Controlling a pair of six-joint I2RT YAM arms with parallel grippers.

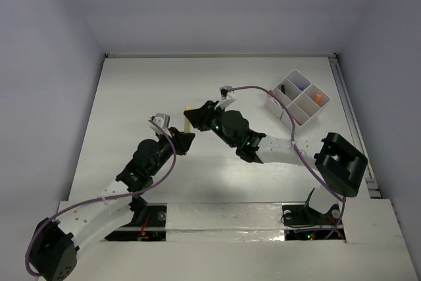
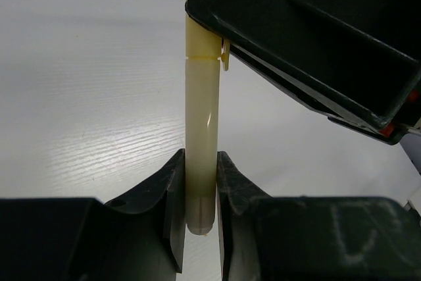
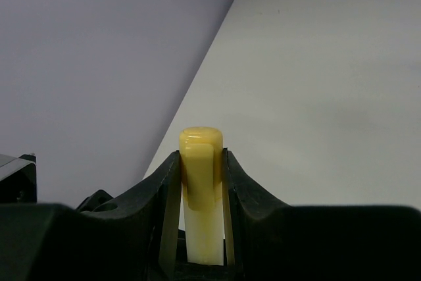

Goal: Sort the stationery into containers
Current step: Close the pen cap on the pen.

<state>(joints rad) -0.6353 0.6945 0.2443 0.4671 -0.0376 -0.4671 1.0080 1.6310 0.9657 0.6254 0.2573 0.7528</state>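
Near the middle of the tabletop (image 1: 131, 97), a yellow tube (image 2: 200, 97) is gripped at both ends at once. Its pale, rounded end is clamped between the almost closed fingers of the left gripper (image 2: 200, 162), while its deeper yellow capped end is pinched in the right gripper (image 3: 200, 159), whose jaws are parted only as wide as the cap. The white organiser tray (image 1: 287, 111), with an orange bit (image 1: 320, 99) in one compartment, is seen well apart, toward the far right corner.

Arms (image 1: 279, 149): black joints, white links, purple cables (image 1: 172, 153), green lights (image 1: 216, 127), perhaps LEDs. Left hand (image 2: 200, 159), right hand (image 3: 200, 156): matte black.
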